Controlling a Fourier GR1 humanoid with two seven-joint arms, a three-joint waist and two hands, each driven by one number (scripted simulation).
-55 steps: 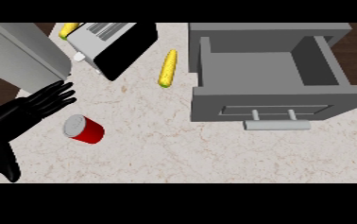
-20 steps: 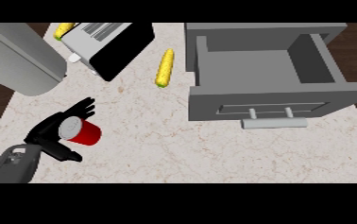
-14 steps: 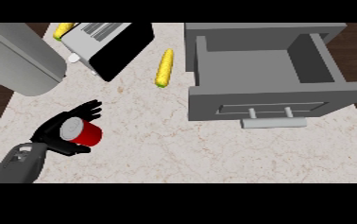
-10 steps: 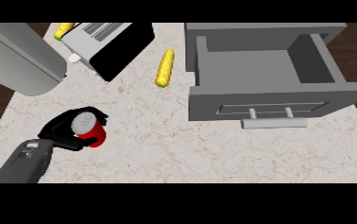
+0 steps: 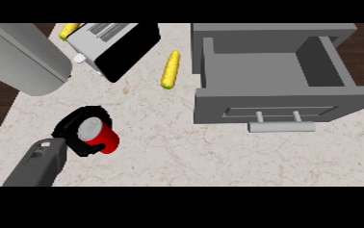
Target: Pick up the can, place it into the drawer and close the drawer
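**L hand wraps the can: grasp made, lift comes next**

The left hand [image 5: 69,132] is at the near-left of the pale speckled stone surface [image 5: 177,150]. Its black fingers [image 5: 92,110] are curled round the red cylindrical can [image 5: 105,138], whose grey top shows inside the ring of the hand. So the fingers are clamped on the can, not apart.

Change vs. well before: back then the fingers are spread beside the can, and now they wrap it. The can's spot on the surface is about the same, so this reads as a grasp just completed, w/ no carry yet. Can't tell whether the can is off the surface or resting on it.

The open grey box drawer [image 5: 263,107] is right of the can & well apart, w/ its bar handle [image 5: 280,126] facing near. The can is not yet in it. A yellow corn cob [image 5: 170,69] lies just left of the drawer, far of the likely path. A grey-and-black toaster [image 5: 117,42] & a big grey rounded vessel [image 5: 28,58] stand at far left, out of the way. The right hand doesn't show.

For the task, pick-up is prob. secured. What's left:
- lift the can
- carry it right & over the drawer's front wall
- let go
- push the front shut

Main risk, IMO: the can clips that front wall if carried low.
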